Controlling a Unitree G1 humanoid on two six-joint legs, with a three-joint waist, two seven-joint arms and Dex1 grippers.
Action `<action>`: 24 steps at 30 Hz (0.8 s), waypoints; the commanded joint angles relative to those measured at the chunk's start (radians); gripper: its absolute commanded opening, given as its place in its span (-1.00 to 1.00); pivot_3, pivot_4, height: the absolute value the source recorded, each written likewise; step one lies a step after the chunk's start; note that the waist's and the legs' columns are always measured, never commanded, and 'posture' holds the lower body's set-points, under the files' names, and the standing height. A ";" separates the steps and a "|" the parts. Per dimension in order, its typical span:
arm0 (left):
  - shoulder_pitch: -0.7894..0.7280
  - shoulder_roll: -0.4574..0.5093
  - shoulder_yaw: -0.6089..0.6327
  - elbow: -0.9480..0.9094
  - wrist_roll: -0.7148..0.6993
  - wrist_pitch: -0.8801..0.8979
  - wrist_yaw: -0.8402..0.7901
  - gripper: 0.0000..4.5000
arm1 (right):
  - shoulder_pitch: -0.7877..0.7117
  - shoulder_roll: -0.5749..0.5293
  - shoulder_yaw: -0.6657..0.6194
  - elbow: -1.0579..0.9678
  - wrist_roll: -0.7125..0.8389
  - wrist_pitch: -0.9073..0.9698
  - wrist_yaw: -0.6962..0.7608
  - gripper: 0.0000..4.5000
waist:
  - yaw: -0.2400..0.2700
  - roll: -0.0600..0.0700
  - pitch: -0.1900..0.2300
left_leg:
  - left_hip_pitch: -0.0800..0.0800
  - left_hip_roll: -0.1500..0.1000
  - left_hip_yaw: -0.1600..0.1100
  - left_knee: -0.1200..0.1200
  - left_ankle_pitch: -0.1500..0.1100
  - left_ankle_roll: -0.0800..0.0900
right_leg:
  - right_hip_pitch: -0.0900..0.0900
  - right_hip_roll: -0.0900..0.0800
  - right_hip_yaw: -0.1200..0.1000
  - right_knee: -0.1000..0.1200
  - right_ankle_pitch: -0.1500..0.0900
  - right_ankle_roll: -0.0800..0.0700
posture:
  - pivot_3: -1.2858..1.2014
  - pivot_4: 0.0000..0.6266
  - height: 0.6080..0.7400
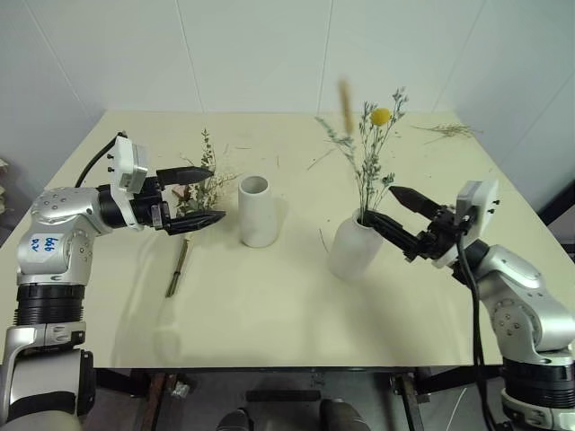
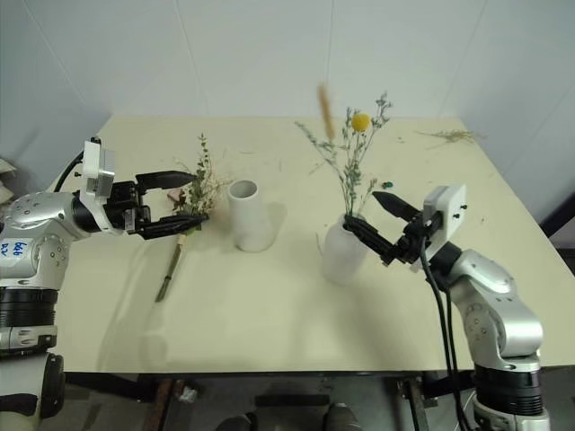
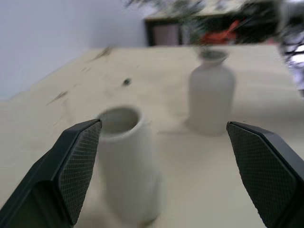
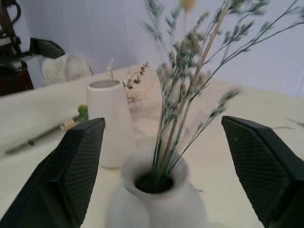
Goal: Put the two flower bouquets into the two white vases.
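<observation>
With both our left gripper (image 1: 199,194) and right gripper (image 1: 392,206) spread wide and empty, we might knock the cylinder vase (image 1: 257,210) reaching for the bushy bouquet (image 1: 199,199).

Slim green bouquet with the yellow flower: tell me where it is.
The slim green bouquet with the yellow flower stands upright in the round matte white ceramic bottle vase on the table's right side, just ahead of the open right gripper.

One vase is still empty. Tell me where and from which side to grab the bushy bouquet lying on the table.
Grip the bushy bouquet on its bare stem, which lies flat and points toward the table's near edge, clear of the cylinder vase. Come down from above with the open left gripper, probably fingers straddling the stem; the leafy head looks too loose and fragile.
</observation>
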 commanded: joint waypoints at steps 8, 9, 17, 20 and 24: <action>-0.149 0.179 -0.226 0.100 0.296 0.414 0.134 1.00 | -0.044 -0.349 -0.125 0.024 0.132 0.080 0.284 0.76 | -0.004 0.000 0.000 | 0.000 0.000 0.000 -0.001 0.000 0.000 | 0.000 0.000 0.000 -0.001 -0.001 0.001 | 0.03 -0.52 1.00; -0.160 0.190 -0.263 0.109 0.329 0.449 0.131 1.00 | -0.049 -0.376 -0.122 0.026 0.132 0.080 0.307 0.92 | -0.004 0.000 0.000 | 0.000 0.000 0.000 -0.001 0.000 0.001 | 0.000 0.000 0.000 0.000 -0.001 0.001 | 0.03 -0.52 1.00; -0.209 0.100 -0.392 0.126 0.437 0.652 0.211 1.00 | -0.119 -0.510 -0.089 0.101 0.112 0.075 0.454 0.99 | -0.003 0.000 0.000 | -0.001 0.000 0.000 0.000 0.000 0.001 | 0.000 0.000 0.000 -0.001 -0.001 0.001 | 0.03 -0.52 1.00; -0.218 0.063 -0.433 0.140 0.476 0.700 0.243 1.00 | -0.117 -0.514 -0.079 0.079 0.123 0.092 0.472 0.99 | 0.000 -0.001 0.000 | -0.001 0.000 0.000 0.000 0.000 0.001 | 0.000 0.000 0.000 -0.001 -0.001 0.001 | 0.03 -0.52 1.00; -0.188 0.009 -0.439 0.068 0.456 0.863 0.287 1.00 | -0.091 -0.506 -0.085 0.025 0.146 0.112 0.482 0.99 | -0.002 -0.001 0.000 | -0.003 0.000 0.000 0.000 -0.001 0.001 | -0.001 0.000 0.000 -0.001 -0.002 0.001 | 0.03 -0.52 1.00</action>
